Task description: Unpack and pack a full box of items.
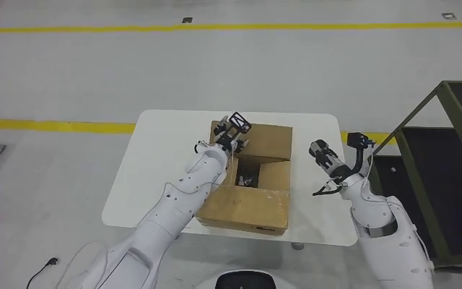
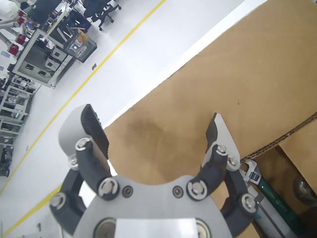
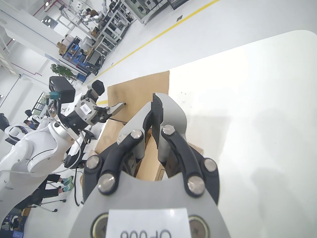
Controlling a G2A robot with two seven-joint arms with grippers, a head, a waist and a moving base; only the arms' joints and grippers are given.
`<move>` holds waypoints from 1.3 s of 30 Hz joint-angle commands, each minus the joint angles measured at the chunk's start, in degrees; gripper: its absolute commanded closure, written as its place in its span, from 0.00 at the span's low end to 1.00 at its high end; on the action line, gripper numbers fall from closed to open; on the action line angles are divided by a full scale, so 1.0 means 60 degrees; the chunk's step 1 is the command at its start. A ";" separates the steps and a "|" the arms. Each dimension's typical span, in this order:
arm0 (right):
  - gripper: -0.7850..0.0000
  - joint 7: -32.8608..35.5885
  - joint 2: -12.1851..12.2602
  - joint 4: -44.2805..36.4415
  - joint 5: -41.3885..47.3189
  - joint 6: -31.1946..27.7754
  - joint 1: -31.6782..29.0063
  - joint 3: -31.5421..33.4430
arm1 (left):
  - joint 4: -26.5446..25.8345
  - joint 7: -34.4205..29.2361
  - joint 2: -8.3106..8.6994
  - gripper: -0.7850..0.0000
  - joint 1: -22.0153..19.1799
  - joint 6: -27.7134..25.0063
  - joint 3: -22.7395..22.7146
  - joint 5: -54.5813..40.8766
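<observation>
A brown cardboard box (image 1: 245, 206) stands open in the middle of the white table (image 1: 159, 166), its flaps spread outward. My left gripper (image 1: 229, 137) hovers at the far left flap (image 2: 247, 63), open, with nothing between its fingers (image 2: 94, 130). Inside the box, close beside it, lie a wrench with a green handle (image 2: 257, 177) and a rounded metal item (image 2: 302, 189). My right gripper (image 1: 317, 150) is above bare table to the right of the box (image 3: 138, 90), shut (image 3: 156, 110) and holding nothing. The left gripper (image 3: 116, 107) also appears in the right wrist view, at the flap's edge.
A dark green metal rack (image 1: 433, 166) stands just off the table's right side. Bare tabletop (image 3: 247, 100) lies left and right of the box. Yellow lines cross the floor behind the table.
</observation>
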 commanded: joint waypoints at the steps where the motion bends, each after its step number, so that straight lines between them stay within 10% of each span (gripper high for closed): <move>1: 1.00 0.0017 -0.0011 0.0173 -0.0013 -0.0039 0.0143 -0.0115 | 0.0432 0.0057 -0.0119 0.00 -0.0138 0.0171 0.0224 0.0352; 10: 1.00 0.0138 -0.0127 0.1251 0.0057 -0.0091 0.1158 -0.0876 | 0.0996 0.0294 -0.0406 0.00 -0.0557 0.0222 -0.0091 -0.0509; 19: 1.00 0.0366 -0.0284 0.2590 0.0222 -0.0377 0.2311 -0.1666 | 0.0138 0.0293 -0.0045 0.00 -0.0355 0.0181 -0.1063 -0.0533; 32: 1.00 0.0793 -0.0749 0.5262 -0.0102 -0.0482 0.4198 -0.3466 | -0.5254 -0.2355 0.1127 0.00 0.2827 -0.3098 -0.3571 -0.0822; 39: 1.00 0.0479 -0.0885 0.5690 0.0242 -0.0667 0.4488 -0.3615 | -0.6221 -0.4008 0.1279 0.00 0.3488 -0.4698 -0.4096 -0.2609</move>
